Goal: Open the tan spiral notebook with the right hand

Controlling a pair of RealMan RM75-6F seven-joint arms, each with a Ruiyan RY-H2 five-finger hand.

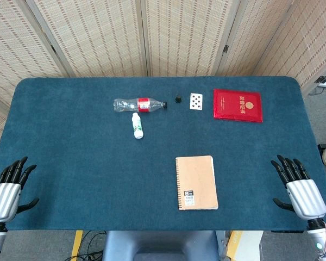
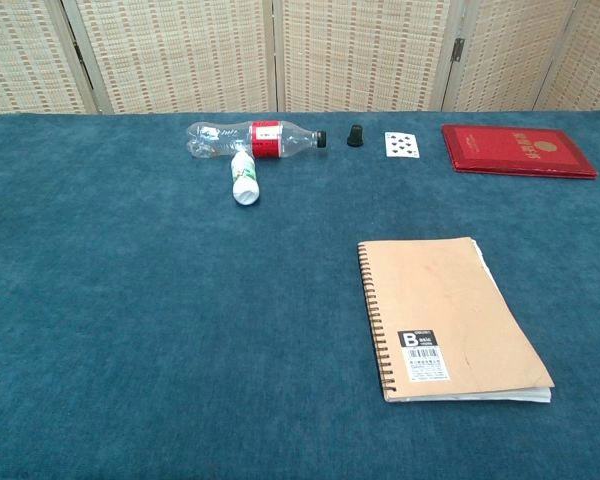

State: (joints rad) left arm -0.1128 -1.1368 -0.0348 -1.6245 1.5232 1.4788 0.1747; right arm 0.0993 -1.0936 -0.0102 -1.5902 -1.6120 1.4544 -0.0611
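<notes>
The tan spiral notebook lies closed and flat on the blue table, its spiral binding along the left edge and a barcode label near its front. My right hand rests at the table's front right corner, well to the right of the notebook, fingers spread and holding nothing. At the front left corner my left hand lies the same way, fingers apart and empty. Neither hand shows in the chest view.
A clear plastic bottle with a red label lies on its side at the back, a small white bottle in front of it. A small black cap, a playing card and a red booklet lie further right.
</notes>
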